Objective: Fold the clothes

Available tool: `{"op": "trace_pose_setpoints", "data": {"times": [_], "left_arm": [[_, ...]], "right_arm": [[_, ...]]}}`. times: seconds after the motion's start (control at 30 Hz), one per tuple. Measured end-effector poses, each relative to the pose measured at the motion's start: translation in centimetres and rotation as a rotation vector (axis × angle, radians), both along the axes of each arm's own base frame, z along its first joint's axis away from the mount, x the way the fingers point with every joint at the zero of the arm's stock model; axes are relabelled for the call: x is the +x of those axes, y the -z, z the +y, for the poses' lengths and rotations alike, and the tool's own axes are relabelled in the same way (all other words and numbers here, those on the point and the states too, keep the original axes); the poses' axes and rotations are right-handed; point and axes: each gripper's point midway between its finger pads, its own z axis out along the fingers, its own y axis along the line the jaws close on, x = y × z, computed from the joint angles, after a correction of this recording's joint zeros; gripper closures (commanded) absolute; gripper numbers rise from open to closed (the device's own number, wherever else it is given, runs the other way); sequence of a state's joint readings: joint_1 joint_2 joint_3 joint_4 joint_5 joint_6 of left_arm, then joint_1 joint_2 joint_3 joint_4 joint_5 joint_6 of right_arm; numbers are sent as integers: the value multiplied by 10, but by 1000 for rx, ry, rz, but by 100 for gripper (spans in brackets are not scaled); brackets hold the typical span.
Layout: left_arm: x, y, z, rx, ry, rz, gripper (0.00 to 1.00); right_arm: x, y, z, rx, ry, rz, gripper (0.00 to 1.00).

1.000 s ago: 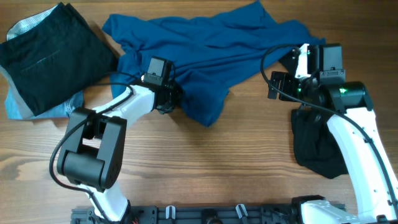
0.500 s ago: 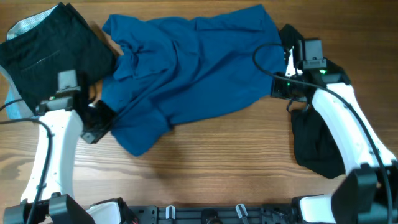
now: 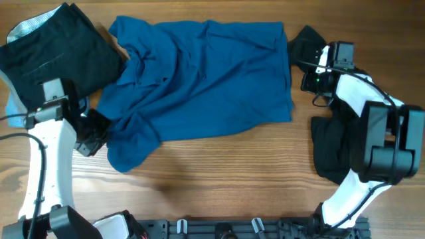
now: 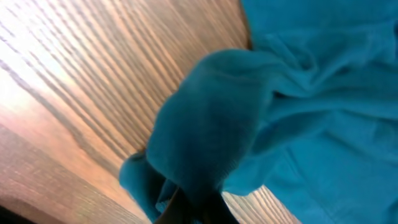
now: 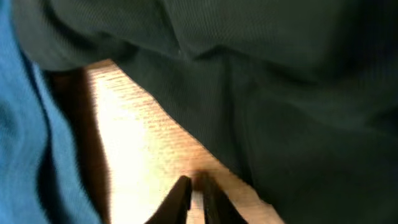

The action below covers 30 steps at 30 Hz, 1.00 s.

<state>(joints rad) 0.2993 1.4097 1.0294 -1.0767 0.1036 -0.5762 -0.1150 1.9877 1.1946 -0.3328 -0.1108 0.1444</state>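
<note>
A blue shirt (image 3: 206, 79) lies spread across the middle of the table, its front left corner bunched up. My left gripper (image 3: 91, 131) is shut on that bunched corner. In the left wrist view the blue cloth (image 4: 211, 130) wraps over my left gripper (image 4: 193, 208) and hides the fingertips. My right gripper (image 3: 308, 81) is down at the table just past the shirt's right edge. Its fingers (image 5: 180, 196) are pressed nearly together over bare wood with nothing between them. A dark garment (image 5: 286, 81) fills the right wrist view above my right gripper (image 5: 196, 194).
A folded black garment (image 3: 53, 60) rests on a pale blue piece (image 3: 14, 109) at the back left. Another black garment (image 3: 335, 156) lies at the right under the right arm, and a dark piece (image 3: 302, 41) sits by the shirt's back right corner.
The left arm has dragged the shirt's corner to the left and forward, spreading the shirt flatter. The right gripper has come down to the table and nearly closed.
</note>
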Motion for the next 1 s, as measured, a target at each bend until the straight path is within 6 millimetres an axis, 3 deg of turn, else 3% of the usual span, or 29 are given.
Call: {"op": "trace_pose_setpoints", "data": {"times": [0.07,0.13,0.2,0.23,0.27,0.3,0.4,0.43,0.47,0.5,0.57,0.6,0.67,0.7,0.73,0.83,0.9,1.0], "left_arm": [[2,0,-11,-2,41,0,96],[5,0,-23,-2,85,-4,96],[8,0,-34,-1,130,-11,96],[10,0,-38,0,147,-15,96],[12,-1,-43,1,165,-22,96],[13,-1,-46,2,178,-27,96],[16,-1,-48,4,188,-37,96],[16,-1,-48,5,188,-39,96],[17,-1,-48,5,188,-42,96],[18,-2,-48,6,188,-45,96],[18,-2,-48,6,188,-45,96],[18,-2,-48,6,188,-46,96],[18,-2,-48,6,188,-48,96],[19,-2,-48,7,188,-52,96],[20,-2,-48,8,188,-56,96],[25,-3,-47,12,188,-77,96],[26,-3,-47,13,188,-79,96],[26,-3,-47,13,188,-81,96]], "right_arm": [[7,0,-13,-60,30,-22,83],[8,1,-40,-146,99,-27,83],[2,1,-77,-206,190,-18,84],[-10,0,-116,-235,288,-2,83],[-19,1,-139,-241,353,9,75],[-46,1,-189,-227,524,30,67],[-123,2,-285,-127,873,59,70],[-140,1,-305,-58,942,30,70],[-122,-7,-298,117,880,-80,65],[-97,-20,-276,266,762,-164,59],[-74,-47,-225,401,578,-190,51],[-59,-73,-171,449,415,-175,50],[-57,-93,-99,479,249,-76,50],[-69,-86,-59,483,186,46,49],[-90,-70,-35,449,173,184,48],[-151,-18,-7,254,228,478,48],[-171,3,-15,181,310,526,48],[-186,8,-42,98,475,537,49]]}}
